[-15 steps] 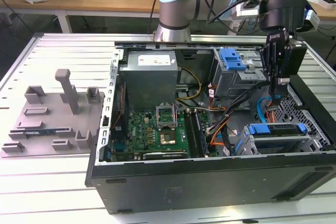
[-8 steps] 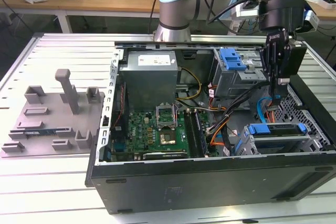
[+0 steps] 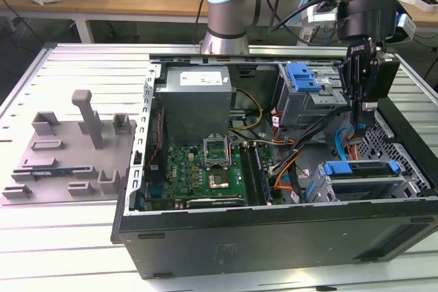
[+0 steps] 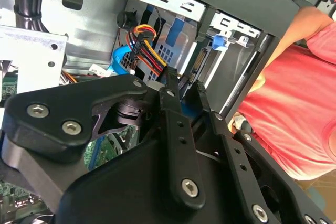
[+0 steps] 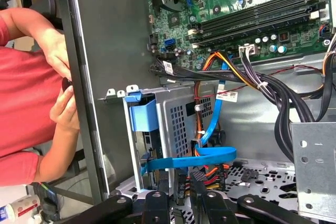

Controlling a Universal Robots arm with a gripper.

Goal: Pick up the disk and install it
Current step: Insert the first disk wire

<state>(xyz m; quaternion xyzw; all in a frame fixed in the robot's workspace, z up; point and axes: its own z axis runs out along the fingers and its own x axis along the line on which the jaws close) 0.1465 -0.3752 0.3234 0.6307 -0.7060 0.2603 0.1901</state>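
- The claw (image 3: 361, 123) hangs inside the open computer case (image 3: 274, 237), on the exterior view's right, just behind the disk's cage.
- The claw is partly open; whether it has hold of anything, I cannot tell.
- The disk stands on edge in the metal drive cage (image 3: 413, 184) at the case's front corner, with blue rails at its ends.
- The case also holds a grey power supply (image 3: 198, 97), a green motherboard (image 3: 198, 169) and a blue flat cable (image 5: 194, 158).
- A person's hands are beyond the case's outer wall.
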